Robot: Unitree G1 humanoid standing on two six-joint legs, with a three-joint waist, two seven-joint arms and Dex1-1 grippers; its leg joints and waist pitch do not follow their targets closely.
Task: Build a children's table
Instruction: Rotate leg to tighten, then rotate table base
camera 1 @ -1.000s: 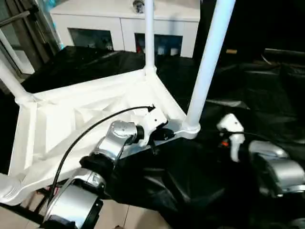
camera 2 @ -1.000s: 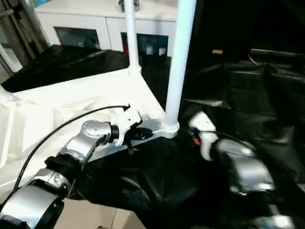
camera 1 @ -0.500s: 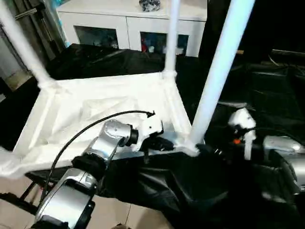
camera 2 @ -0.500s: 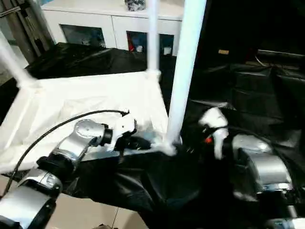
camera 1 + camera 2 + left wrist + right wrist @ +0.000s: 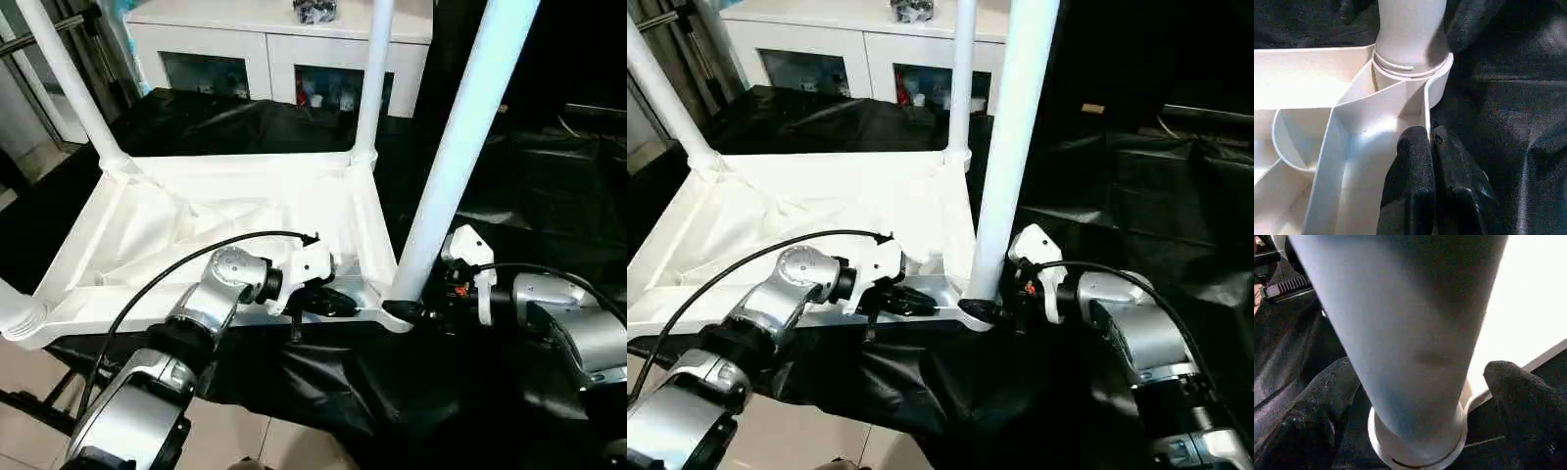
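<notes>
My left gripper (image 5: 1429,142) is pinched on the tabletop's (image 5: 206,220) thin rim; my right gripper (image 5: 1415,396) gapes wide around the nearest leg (image 5: 460,137) at its socket. The smooth white plastic table lies inverted on crinkled black cloth (image 5: 509,196), ribbed underside up, tapered legs standing toward twelve o'clock.

The near leg (image 5: 460,147) and far legs (image 5: 372,78) run past the top edge.
</notes>
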